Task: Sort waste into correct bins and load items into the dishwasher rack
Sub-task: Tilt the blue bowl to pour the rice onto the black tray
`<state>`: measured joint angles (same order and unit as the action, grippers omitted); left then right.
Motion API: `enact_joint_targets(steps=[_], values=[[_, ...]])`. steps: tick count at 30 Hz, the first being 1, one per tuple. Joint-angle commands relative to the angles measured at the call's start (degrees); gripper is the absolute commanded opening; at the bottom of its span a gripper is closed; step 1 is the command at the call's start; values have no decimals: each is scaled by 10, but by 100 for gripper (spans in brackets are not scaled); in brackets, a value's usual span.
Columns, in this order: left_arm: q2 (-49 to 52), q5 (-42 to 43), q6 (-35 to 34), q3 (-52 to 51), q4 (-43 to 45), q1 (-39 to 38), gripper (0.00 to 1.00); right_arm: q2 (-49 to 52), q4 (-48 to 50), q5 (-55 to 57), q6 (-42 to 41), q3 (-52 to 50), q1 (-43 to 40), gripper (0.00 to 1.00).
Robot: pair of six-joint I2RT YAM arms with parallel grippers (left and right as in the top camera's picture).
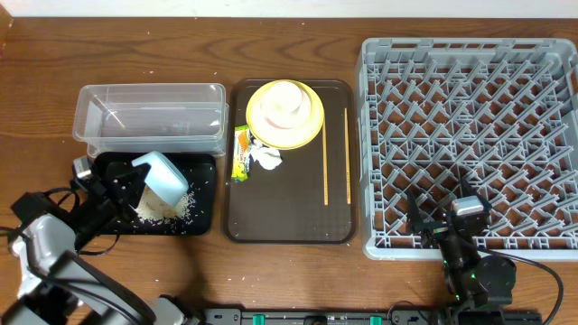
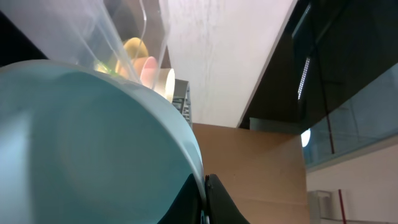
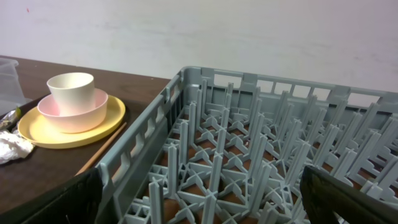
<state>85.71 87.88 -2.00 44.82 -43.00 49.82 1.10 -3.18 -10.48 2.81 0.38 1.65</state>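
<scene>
My left gripper (image 1: 135,183) is shut on the rim of the light blue bowl (image 1: 163,176), holding it tilted over the black tray (image 1: 203,162); the bowl (image 2: 87,143) fills the lower left of the left wrist view. A heap of rice (image 1: 163,208) lies in the black tray. The clear tub (image 1: 149,113) stands behind it. On the brown serving tray (image 1: 289,203) are the yellow plate (image 1: 310,126) with the pink bowl and white cup (image 1: 282,101) stacked on it, the snack wrapper (image 1: 241,153), the tissue (image 1: 266,158) and the chopsticks (image 1: 336,158). My right gripper (image 1: 449,221) is open and empty over the grey rack (image 1: 470,135).
The rack's upright pegs (image 3: 249,155) fill the right wrist view, with the plate (image 3: 37,130), pink bowl (image 3: 74,112) and cup (image 3: 70,90) to their left. The table's front edge runs just below both arms.
</scene>
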Motion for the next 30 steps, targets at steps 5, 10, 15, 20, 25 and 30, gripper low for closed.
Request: enact_joint_targets(steps=[5, 10, 15, 20, 25, 30], values=[[-134, -95, -50, 50, 13, -28, 6, 0, -3, 3, 7, -1, 6, 99], [-225, -245, -118, 50, 32, -49, 6, 0, -3, 3, 7, -1, 6, 99], [-288, -254, -136, 50, 58, -75, 6, 0, -3, 3, 7, -1, 6, 99], [-273, -71, -166, 50, 109, -74, 6, 0, -3, 3, 7, -1, 6, 99], [-189, 23, -191, 49, 139, -76, 6, 0, -3, 3, 7, -1, 6, 99], [-113, 23, -194, 49, 127, -76, 6, 0, -3, 3, 7, -1, 6, 99]])
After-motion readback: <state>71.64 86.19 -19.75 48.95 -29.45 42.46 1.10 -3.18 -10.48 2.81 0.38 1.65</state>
